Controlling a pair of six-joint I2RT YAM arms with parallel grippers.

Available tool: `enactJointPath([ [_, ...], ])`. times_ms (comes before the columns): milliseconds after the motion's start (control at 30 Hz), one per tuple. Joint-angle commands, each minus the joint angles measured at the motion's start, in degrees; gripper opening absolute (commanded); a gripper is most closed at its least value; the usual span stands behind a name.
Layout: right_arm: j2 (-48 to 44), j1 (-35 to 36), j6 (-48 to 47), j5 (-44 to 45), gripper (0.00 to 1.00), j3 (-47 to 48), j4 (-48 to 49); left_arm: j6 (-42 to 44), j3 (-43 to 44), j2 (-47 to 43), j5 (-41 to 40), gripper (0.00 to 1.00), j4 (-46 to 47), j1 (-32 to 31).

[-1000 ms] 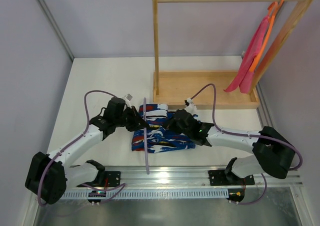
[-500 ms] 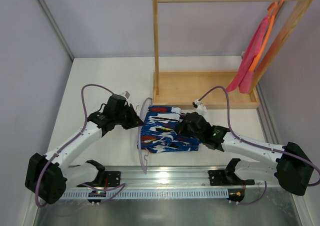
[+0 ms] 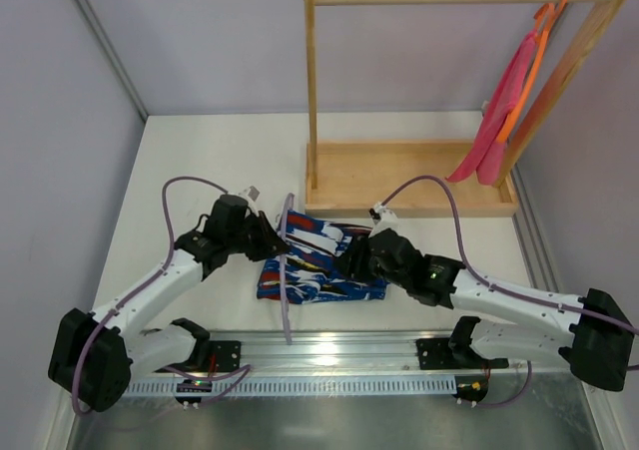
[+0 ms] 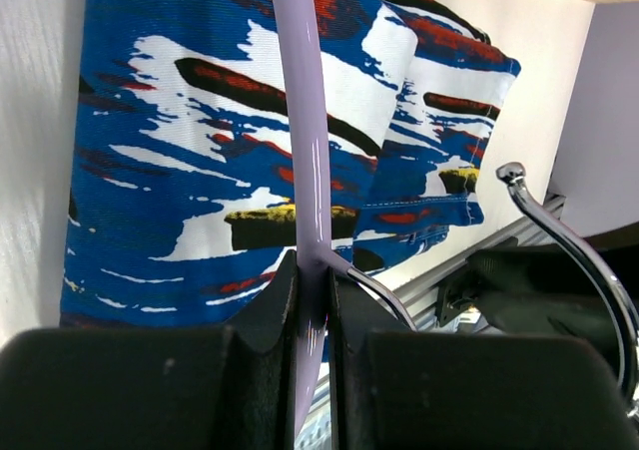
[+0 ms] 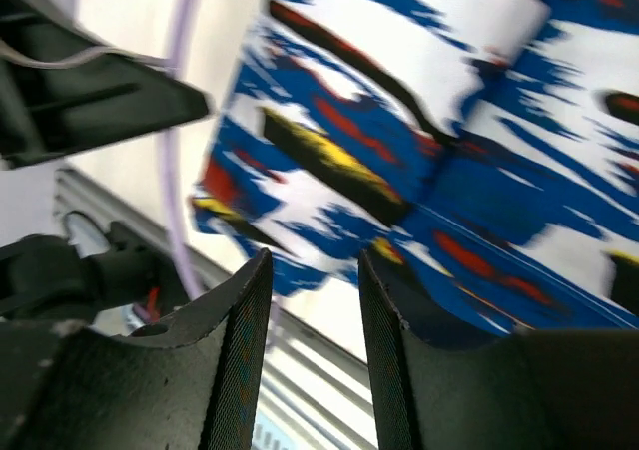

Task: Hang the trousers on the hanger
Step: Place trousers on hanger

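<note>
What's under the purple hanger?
The folded blue patterned trousers lie under the lavender hanger, below its long bar. Whatever is beneath the trousers is covered, so it cannot be seen.

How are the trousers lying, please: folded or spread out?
Folded: the trousers form a compact bundle on the table, layers overlapping in the left wrist view.

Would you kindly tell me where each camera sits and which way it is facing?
Top external: above and behind the arms, looking down on the table, trousers and rack; both arms show.
Left wrist: on the left arm, looking past the left fingers, shut on the hanger, to the trousers.
Right wrist: on the right arm, looking past the open right fingers onto the trousers.
Shared: both wrist views show trousers and hanger.
</note>
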Motion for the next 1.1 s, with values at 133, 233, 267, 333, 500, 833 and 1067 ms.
enactJointPath([
  [133,16.08,7.48,0.08,-7.87,0.41,8.71,19.58,0.84,-0.16,3.17,-2.14,0.0,-3.19,0.66],
  [233,22.17,8.46,3.06,-9.71,0.4,6.27,26.6,1.11,-0.07,3.97,-2.49,0.0,-3.98,0.66],
  [267,26.1,8.55,3.6,-12.32,0.39,3.12,32.46,1.37,-0.07,4.14,-2.5,0.0,-3.98,0.66],
  [333,28.85,9.69,6.23,-10.68,0.37,0.99,31.57,2.07,0.19,4.32,-3.45,0.0,-5.82,0.66],
  [500,27.03,11.45,9.31,-3.48,0.36,-5.52,28.23,4.1,1.16,4.67,-4.79,0.0,-7.5,0.74],
  [833,20.33,11.54,10.55,4.53,0.35,-5.61,16.52,7.78,3.97,6.43,-6.62,0.0,-9.6,0.83],
  [1067,20.88,11.54,10.28,5.31,0.35,-1.22,10.12,8.14,2.57,6.52,-1.8,0.0,-6.8,1.27],
])
